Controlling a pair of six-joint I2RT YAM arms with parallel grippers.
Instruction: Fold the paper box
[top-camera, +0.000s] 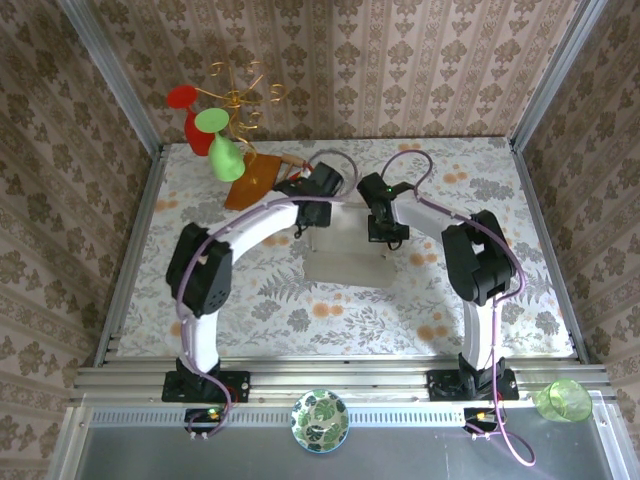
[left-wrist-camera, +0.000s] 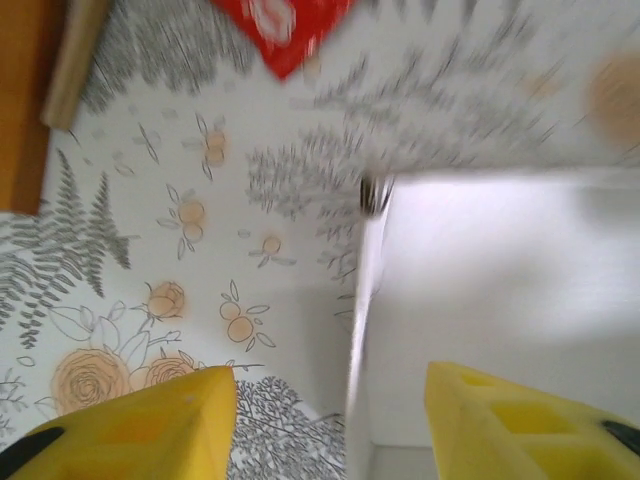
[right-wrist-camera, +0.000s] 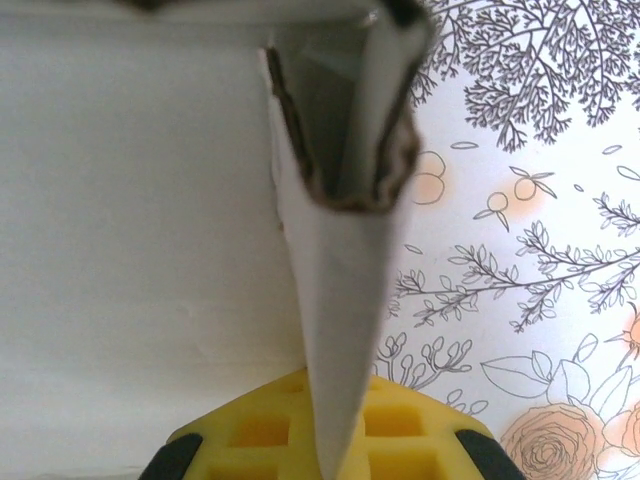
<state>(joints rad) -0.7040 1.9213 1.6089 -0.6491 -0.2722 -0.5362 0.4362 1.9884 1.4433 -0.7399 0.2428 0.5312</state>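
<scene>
Together, 2 arms arched over paper box (top-camera: 345, 262), left pincer (left-wrist-camera: 330, 410) wide astride its wall, right pincer (right-wrist-camera: 335, 425) pinching flap.

Red thing (left-wrist-camera: 290, 30) blurred at top edge, paper box (left-wrist-camera: 500, 300) cut off right, brown board (left-wrist-camera: 18, 100) cut off left

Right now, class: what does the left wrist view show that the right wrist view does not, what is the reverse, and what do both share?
Left wrist, not right: a brown wooden board at the left edge, a blurred red object at the top, and the left gripper open, a wall of the paper box between its fingers. Right wrist, not left: the right gripper shut on a folded flap with a raw brown edge. Both: off-white box card, floral table cover, yellow fingers.
</scene>
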